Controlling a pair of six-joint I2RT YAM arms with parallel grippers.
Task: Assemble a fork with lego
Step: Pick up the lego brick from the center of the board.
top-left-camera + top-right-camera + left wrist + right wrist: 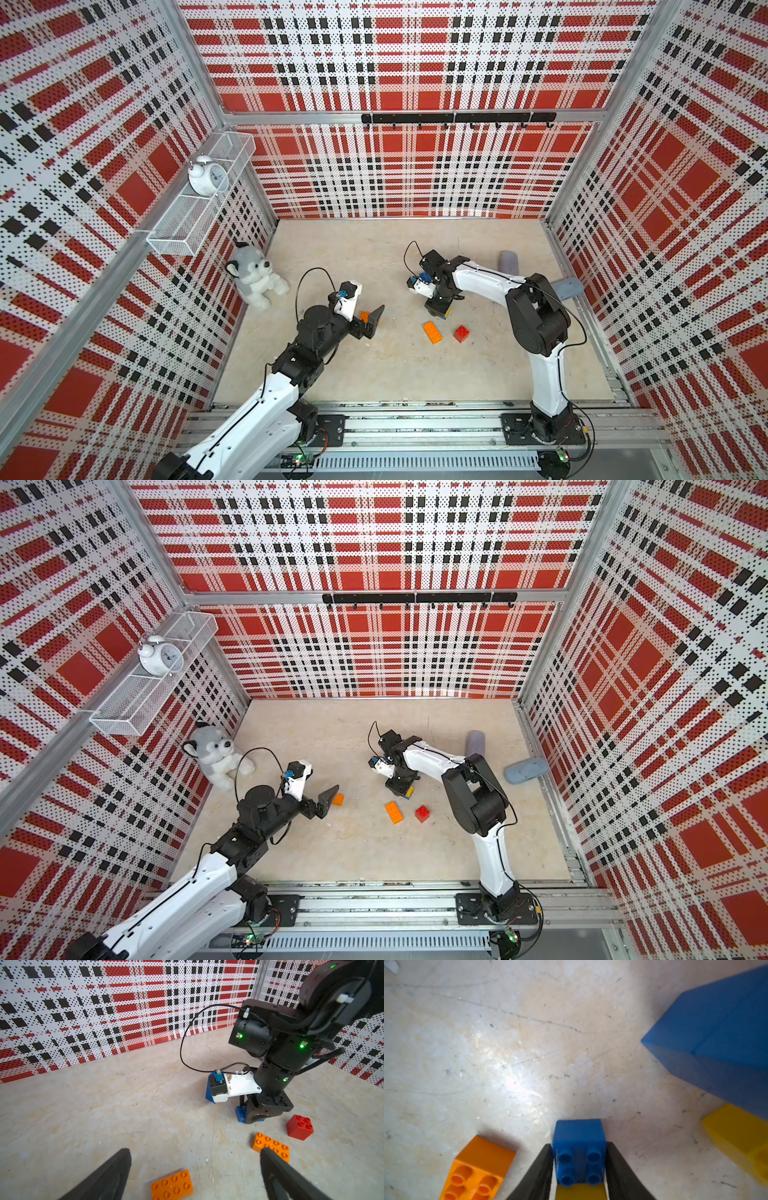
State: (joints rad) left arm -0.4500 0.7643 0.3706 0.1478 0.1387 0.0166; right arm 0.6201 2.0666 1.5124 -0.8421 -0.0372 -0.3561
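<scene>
On the surface, the small blue brick is pinched across its smooth side walls by the right gripper; judged light, rigid, slippery. The left gripper is spread open.

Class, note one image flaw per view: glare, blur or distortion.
Right wrist view: glare whitens the table; the large blue brick blurred, the small blue brick in the right gripper sharp. Left wrist view: left gripper looks soft. Both top views: plaid walls bow.
</scene>
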